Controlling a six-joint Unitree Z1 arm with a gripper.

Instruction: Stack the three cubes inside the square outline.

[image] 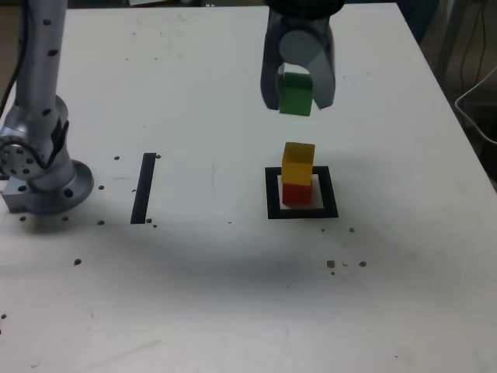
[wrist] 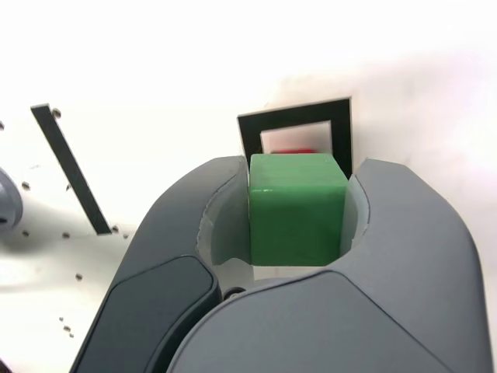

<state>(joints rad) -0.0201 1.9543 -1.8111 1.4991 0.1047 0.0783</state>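
Currently the grey curved jaws (image: pixel 297 92) are closed on the small matte green cube (image: pixel 295 95); the move probably turns on the two-cube stack, yellow cube (image: pixel 298 162) over red cube (image: pixel 297 194), at six o'clock from them in the exterior view, inside the black square outline (image: pixel 329 192).

The exterior view looks steeply down on the table (image: pixel 194 287) from a fixed camera well back, taking in the arm's base (image: pixel 46 186) at its left. The wrist view looks from close behind the gripper (wrist: pixel 299 210) past its fingers toward the same table. Common to both views are the black strip (image: pixel 144 189), the square outline (image: pixel 329 192), the green cube (image: pixel 296 94) and part of the red cube (image: pixel 297 194).
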